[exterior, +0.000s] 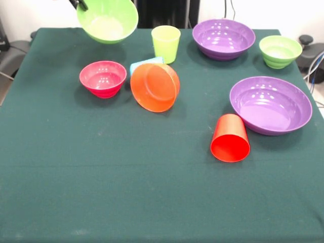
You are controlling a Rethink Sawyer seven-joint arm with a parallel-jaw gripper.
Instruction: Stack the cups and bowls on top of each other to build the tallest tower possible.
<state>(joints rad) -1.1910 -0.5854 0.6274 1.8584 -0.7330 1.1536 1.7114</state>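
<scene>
My gripper (80, 4) barely showed at the top edge, clamped on the rim of the big lime bowl (107, 19), which hung tilted above the table's (101, 192) far left part, its mouth turned toward the camera.

Below it and nearer the camera, the pink bowl (103, 78) sat upright on the cloth. Just to its right the orange bowl (155, 87) stood tipped on its edge, mouth facing the camera. A sliver of the blue cup (146, 64) lay right behind the orange bowl, mostly hidden by it; I could not tell whether they touched. The lime cup (166, 43) stood upright just beyond that, apart from the others.

Further right, one purple bowl (224, 38) sat upright near the far edge. Nearer the camera, the red cup (230, 138) lay on its side with its mouth toward the camera, close beside the second purple bowl (271, 104), which was upright to its right. The small green bowl (280, 51) sat upright at the far right, near the first purple bowl. Nothing was stacked.
</scene>
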